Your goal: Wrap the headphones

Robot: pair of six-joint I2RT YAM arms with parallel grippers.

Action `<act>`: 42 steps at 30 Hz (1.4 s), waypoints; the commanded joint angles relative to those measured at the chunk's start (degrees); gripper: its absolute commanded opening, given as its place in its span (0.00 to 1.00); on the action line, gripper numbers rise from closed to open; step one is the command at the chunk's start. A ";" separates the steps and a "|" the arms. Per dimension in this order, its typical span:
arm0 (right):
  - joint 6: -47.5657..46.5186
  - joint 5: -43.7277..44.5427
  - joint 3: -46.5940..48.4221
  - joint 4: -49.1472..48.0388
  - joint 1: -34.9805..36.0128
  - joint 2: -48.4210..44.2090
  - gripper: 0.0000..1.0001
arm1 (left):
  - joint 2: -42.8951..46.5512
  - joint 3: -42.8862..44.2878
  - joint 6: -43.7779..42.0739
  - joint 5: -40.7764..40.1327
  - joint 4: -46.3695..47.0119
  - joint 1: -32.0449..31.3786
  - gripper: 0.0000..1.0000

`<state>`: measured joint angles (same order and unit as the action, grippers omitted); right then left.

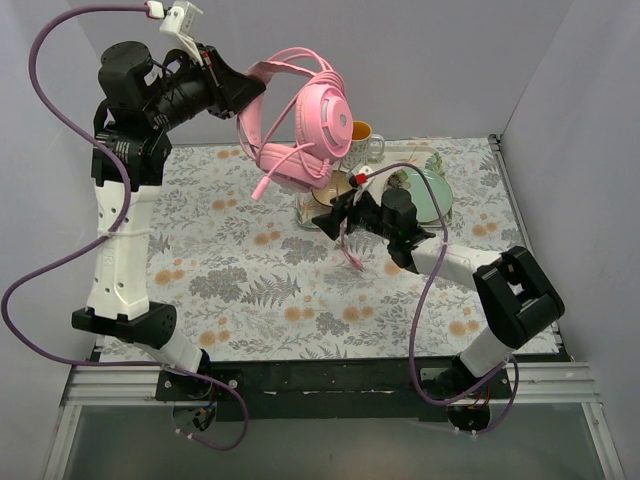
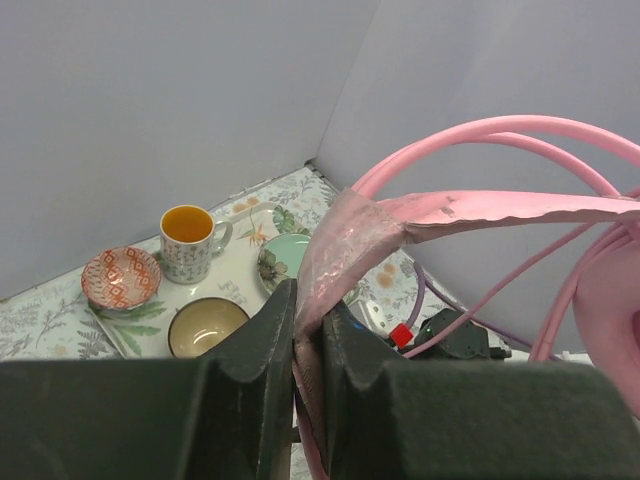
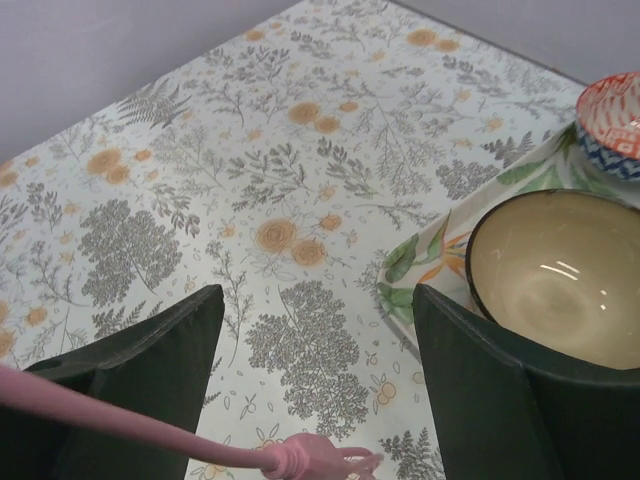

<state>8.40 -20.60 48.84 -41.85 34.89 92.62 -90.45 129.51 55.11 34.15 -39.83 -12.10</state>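
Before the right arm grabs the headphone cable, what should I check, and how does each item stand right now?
1. Left gripper shut on headband: ok.
2. Headphones held above the table: ok.
3. Right gripper open: ok.
4. Plug between its jaws: ok in the wrist view; depth cannot tell.
5. Cable clear of the bowl: ok.
6. Wrap finished: not ok, plug end hangs loose.

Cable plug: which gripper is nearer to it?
Right. The right gripper is open, with the plug in the gap between its fingers; the left gripper clamps the headband, high and well away.
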 commanded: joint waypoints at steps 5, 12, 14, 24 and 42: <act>-0.84 4.60 -1.29 -2.54 -1.58 -4.91 0.84 | 3.53 2.50 3.60 0.74 3.62 0.06 0.00; 0.12 0.92 -6.29 -7.63 -1.50 -2.80 0.79 | 3.00 5.31 4.12 0.21 3.54 0.14 0.00; -0.31 0.48 -8.75 -9.99 -1.41 -2.79 0.77 | 2.74 5.57 4.13 0.04 3.71 0.14 0.00; 1.87 0.57 -14.48 -14.67 -0.79 -0.69 0.75 | 1.95 5.84 4.65 0.39 3.80 0.23 0.00; 4.95 -1.11 -14.03 -18.98 2.55 8.37 0.45 | 2.21 5.49 5.53 0.30 4.15 1.11 0.00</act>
<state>12.49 -21.65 33.61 -57.01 37.43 100.14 -90.02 133.27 57.47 35.11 -38.11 -11.46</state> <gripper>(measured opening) 0.517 0.099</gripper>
